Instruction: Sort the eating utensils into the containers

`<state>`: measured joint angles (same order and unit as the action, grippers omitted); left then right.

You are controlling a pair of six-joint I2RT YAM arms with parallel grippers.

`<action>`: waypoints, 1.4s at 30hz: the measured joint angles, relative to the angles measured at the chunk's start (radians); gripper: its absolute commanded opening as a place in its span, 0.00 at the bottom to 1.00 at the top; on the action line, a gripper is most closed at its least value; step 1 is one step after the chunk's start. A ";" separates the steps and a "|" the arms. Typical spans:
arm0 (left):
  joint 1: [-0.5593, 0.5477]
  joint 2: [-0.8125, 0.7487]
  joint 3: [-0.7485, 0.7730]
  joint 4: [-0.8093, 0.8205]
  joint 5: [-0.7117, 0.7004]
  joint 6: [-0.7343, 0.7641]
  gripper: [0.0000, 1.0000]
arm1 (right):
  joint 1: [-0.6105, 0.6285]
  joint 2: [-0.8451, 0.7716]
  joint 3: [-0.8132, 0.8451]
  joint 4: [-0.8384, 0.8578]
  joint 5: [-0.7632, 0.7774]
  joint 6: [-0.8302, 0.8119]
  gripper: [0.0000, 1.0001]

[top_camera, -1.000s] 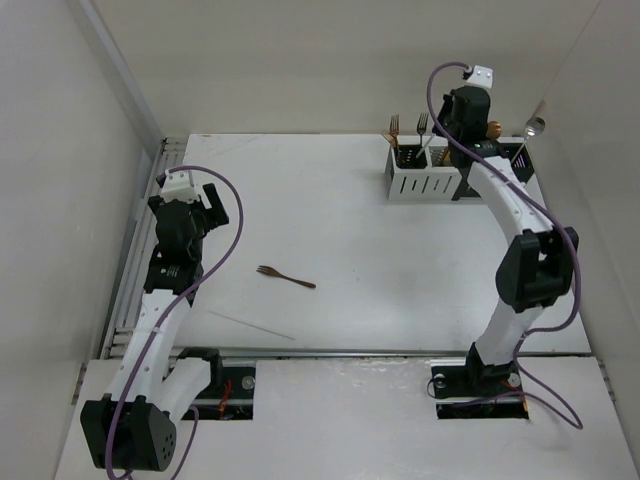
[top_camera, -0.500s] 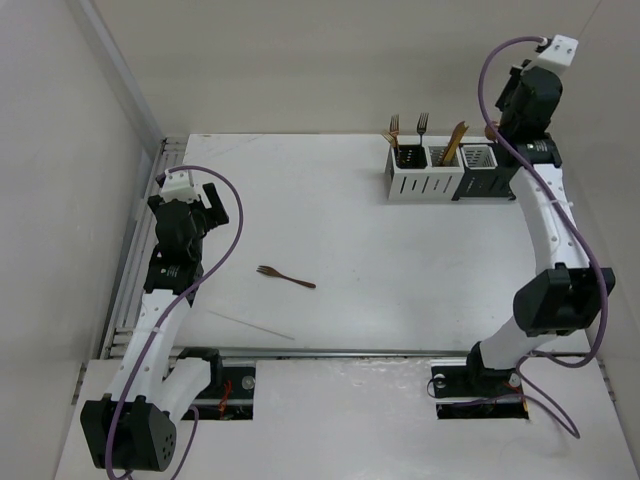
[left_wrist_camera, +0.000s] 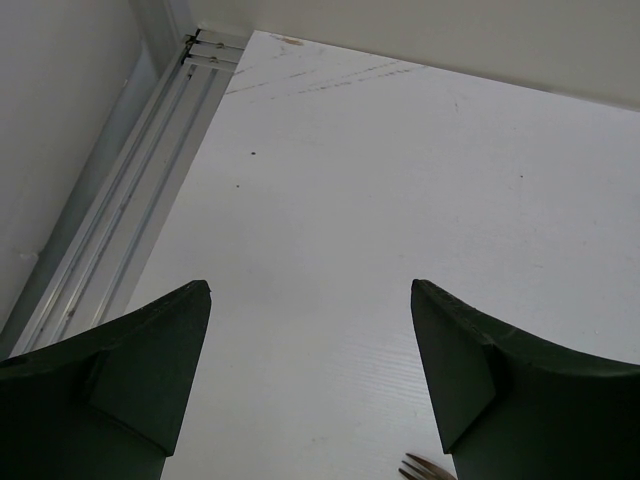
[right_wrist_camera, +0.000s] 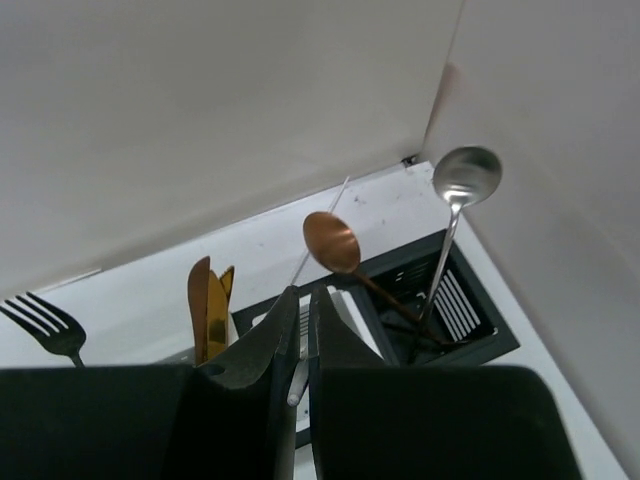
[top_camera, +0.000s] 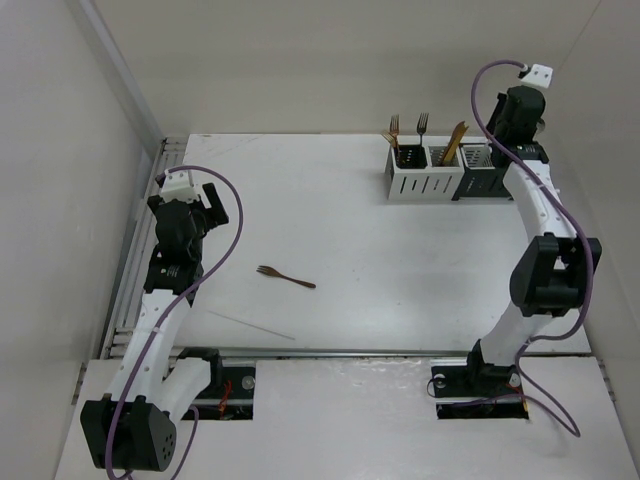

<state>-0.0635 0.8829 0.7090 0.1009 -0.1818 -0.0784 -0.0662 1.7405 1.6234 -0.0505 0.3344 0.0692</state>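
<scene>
One copper fork (top_camera: 286, 277) lay loose on the white table (top_camera: 330, 215), well apart from the row of cutlery boxes (top_camera: 452, 181) at the far right, and everything turned on that. Its long axis ran roughly left to right with a slight slant, the tines pointing towards the left arm's side and the handle trailing right and a little nearer the bases. The left gripper (top_camera: 208, 205) hung above the table's left edge with its fingers spread wide and nothing between them. From there the fork sat nearer the bases and to the right, and in the left wrist view only the tine tips (left_wrist_camera: 425, 467) showed at the bottom edge, beside the right finger. The right gripper (top_camera: 512, 118) was high over the black boxes, fingers drawn almost together; whether anything slim was pinched there I could not tell. Below it stood a copper spoon (right_wrist_camera: 331, 241) and a silver spoon (right_wrist_camera: 466, 174). The left arm was plainly nearer, and would likely need to close across the handle.
</scene>
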 measured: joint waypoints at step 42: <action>0.007 -0.073 0.000 -0.025 -0.006 -0.009 0.79 | 0.958 0.340 0.000 -0.426 -0.426 -0.418 0.90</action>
<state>-0.0566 0.8097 0.7090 0.0761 -0.1883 -0.0872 0.8917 2.0804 1.6230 -0.4767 -0.0914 -0.3492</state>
